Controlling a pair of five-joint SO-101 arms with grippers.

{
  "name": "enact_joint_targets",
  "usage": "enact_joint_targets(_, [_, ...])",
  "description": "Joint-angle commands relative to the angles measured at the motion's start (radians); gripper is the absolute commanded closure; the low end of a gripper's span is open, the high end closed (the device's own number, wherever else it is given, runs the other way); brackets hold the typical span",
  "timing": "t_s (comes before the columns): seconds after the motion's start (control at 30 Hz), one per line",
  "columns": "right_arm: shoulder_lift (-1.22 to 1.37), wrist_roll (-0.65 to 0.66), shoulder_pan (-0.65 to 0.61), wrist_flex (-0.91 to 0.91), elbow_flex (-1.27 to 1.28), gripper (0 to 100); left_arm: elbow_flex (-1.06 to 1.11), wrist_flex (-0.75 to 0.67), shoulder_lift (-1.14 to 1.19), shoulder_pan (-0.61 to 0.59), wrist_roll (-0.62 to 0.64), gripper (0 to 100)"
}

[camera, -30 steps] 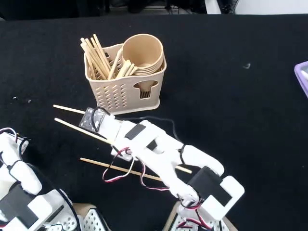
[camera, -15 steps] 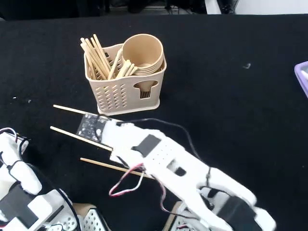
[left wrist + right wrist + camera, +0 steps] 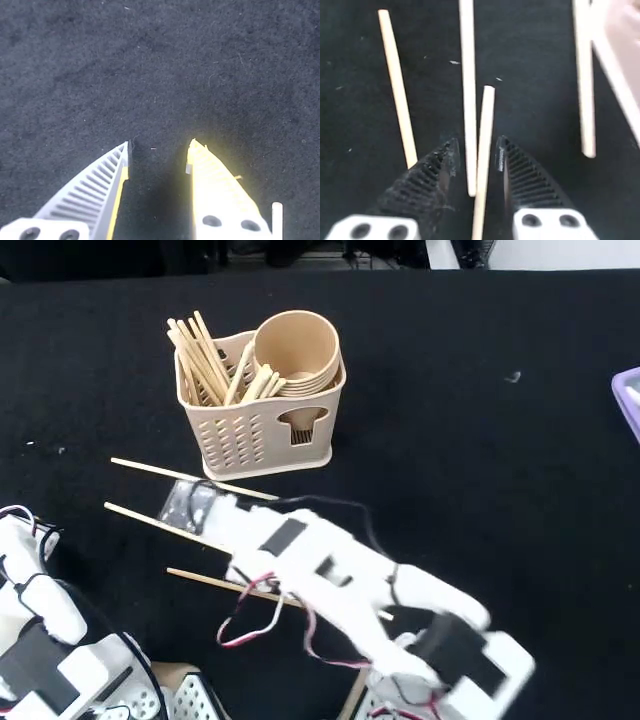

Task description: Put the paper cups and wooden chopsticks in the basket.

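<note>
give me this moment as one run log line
right claw: open, two loose chopsticks between its jaws | left claw: open, empty, over bare table | basket: holds paper cups, stored chopsticks | grasp: not yet closed

Chopstick [image 3: 483,165] between parted jaws of right gripper [image 3: 476,145]

Uneven light, shadow under left claw [image 3: 158,146]

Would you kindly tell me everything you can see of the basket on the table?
The basket is a beige, plastic-looking tub with rounded corners, rows of small slots in its walls and a keyhole-like cut-out in its front. It stands upright on the black table. A bundle of wooden chopsticks leans in one end, and nested paper cups fill the other, both rising above its rim.
</note>
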Motion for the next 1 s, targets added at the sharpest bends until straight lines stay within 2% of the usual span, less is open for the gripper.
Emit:
enact_joint_targets(0.0, [0.064,-0.012,-0.012,-0.014,-0.094,86.4,-0.059,-0.002,-0.017,-0.008,0.005,81])
enact_joint_targets(0.1, [0.074,-0.005,0.008,-0.018,-0.099,90.0,-0.059,-0.002,-0.015,-0.008,0.005,81])
enact_joint_targets(0.17, [0.074,-0.003,0.017,-0.020,-0.099,98.5,-0.059,-0.002,-0.015,-0.008,0.005,81])
enact_joint_targets(0.43, [0.050,-0.011,0.097,-0.014,-0.102,98.8,-0.059,0.000,-0.017,-0.013,0.005,81])
enact_joint_targets(0.6, [-0.101,-0.012,0.152,-0.014,-0.044,98.8,-0.059,-0.002,-0.017,-0.039,0.009,81])
enact_joint_targets(0.97, [-0.553,-0.040,0.152,-0.021,0.219,98.6,-0.061,-0.002,-0.017,-0.030,0.009,81])
